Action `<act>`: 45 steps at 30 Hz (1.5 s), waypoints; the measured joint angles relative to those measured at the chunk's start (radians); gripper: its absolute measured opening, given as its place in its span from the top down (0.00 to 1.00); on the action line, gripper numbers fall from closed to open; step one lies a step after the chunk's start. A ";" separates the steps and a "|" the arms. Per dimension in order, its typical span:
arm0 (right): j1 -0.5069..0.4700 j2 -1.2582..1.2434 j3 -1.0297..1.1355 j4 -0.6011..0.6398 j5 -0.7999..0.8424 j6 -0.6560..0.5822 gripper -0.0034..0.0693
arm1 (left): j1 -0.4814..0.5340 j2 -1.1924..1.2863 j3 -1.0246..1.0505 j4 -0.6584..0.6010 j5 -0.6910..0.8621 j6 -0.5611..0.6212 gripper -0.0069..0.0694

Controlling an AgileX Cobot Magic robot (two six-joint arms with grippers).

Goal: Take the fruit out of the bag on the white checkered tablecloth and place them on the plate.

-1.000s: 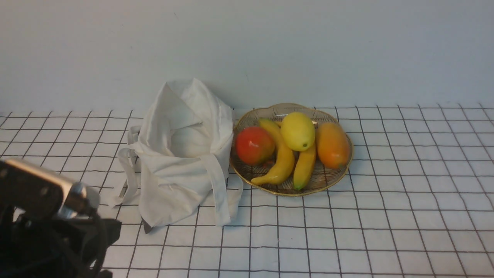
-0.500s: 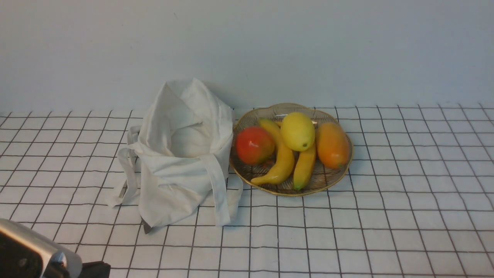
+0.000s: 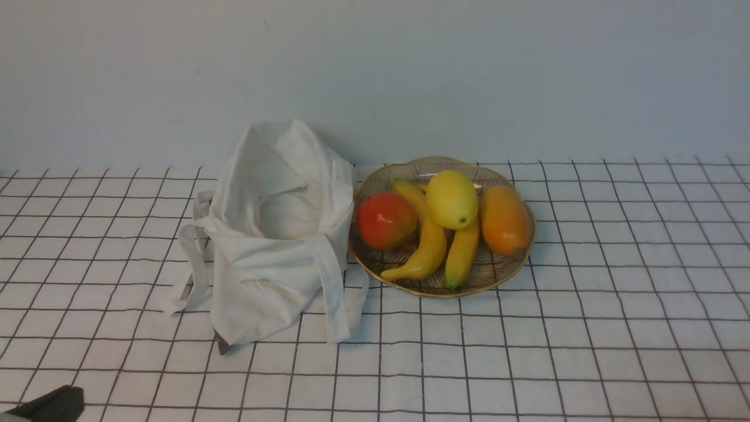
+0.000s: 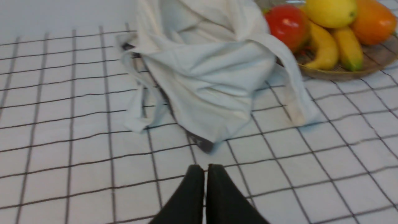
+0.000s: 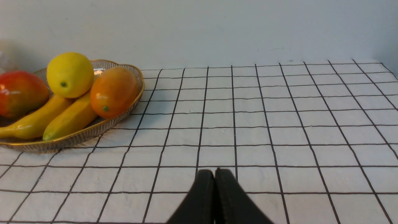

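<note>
Two yellow bananas (image 3: 436, 246) lie side by side toward the far middle of the desk, curved, the right one's green tip pointing at the near edge. A red-orange mango (image 3: 387, 221) sits left of them, an orange mango (image 3: 504, 220) right.

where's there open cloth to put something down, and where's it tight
Widest bare stretch: the tablecloth to the robot's right of the plate, out to the edge. Another patch lies to the robot's left of the bag, and a strip runs in front of both. Tight: bag and plate nearly touch, and the plate is full with the lemon and other fruit.
</note>
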 joint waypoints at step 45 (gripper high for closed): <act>0.000 0.000 0.000 0.000 0.001 0.000 0.97 | 0.048 -0.207 0.174 0.065 -0.013 -0.067 0.92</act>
